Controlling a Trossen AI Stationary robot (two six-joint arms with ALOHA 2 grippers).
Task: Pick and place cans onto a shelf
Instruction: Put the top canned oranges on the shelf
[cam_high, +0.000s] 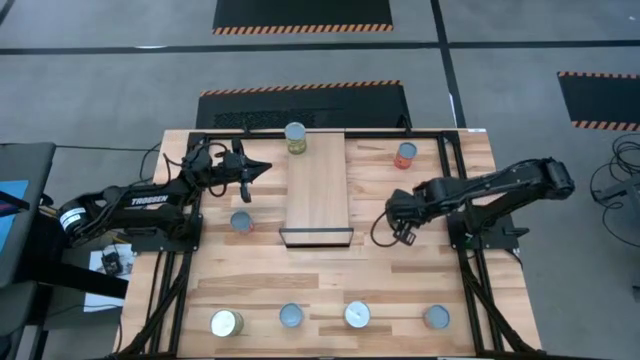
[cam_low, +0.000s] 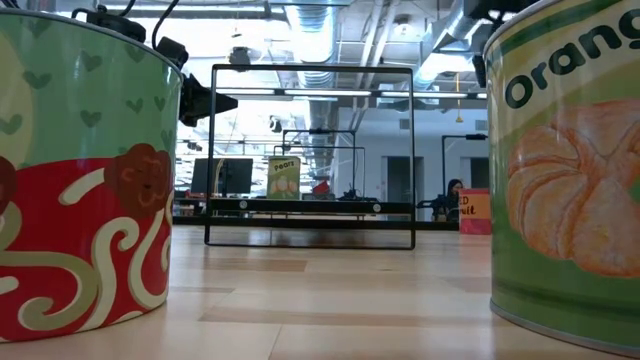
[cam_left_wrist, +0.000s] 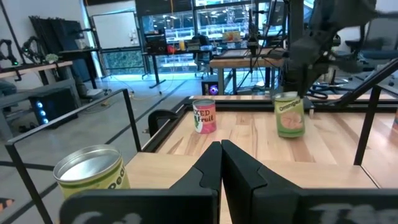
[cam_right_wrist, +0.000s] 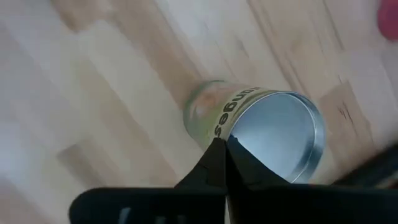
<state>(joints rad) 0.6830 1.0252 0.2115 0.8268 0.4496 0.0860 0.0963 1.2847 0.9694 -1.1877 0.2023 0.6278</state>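
The light-wood shelf (cam_high: 316, 190) with a dark front edge lies mid-table. A yellow-green can (cam_high: 295, 137) stands on its far end and also shows in the left wrist view (cam_left_wrist: 93, 174). My left gripper (cam_high: 255, 170) is shut and empty, just left of the shelf. My right gripper (cam_high: 403, 232) points down, right of the shelf, shut over a green oranges can (cam_right_wrist: 261, 124). That can stands upright on the table (cam_left_wrist: 290, 115) and is hidden under the gripper in the high view. My right gripper's shut fingertips (cam_right_wrist: 217, 155) stand over the near rim of the oranges can's silver top (cam_right_wrist: 249, 134), coming from above. I cannot tell whether they touch it. The can stands upright on the table.
A red-orange can (cam_high: 405, 154) stands at the far right and a blue can (cam_high: 241, 222) left of the shelf. Several cans (cam_high: 357, 315) line the near edge; two of them loom in the low view (cam_low: 80, 180). A black frame (cam_high: 440, 135) rims the table.
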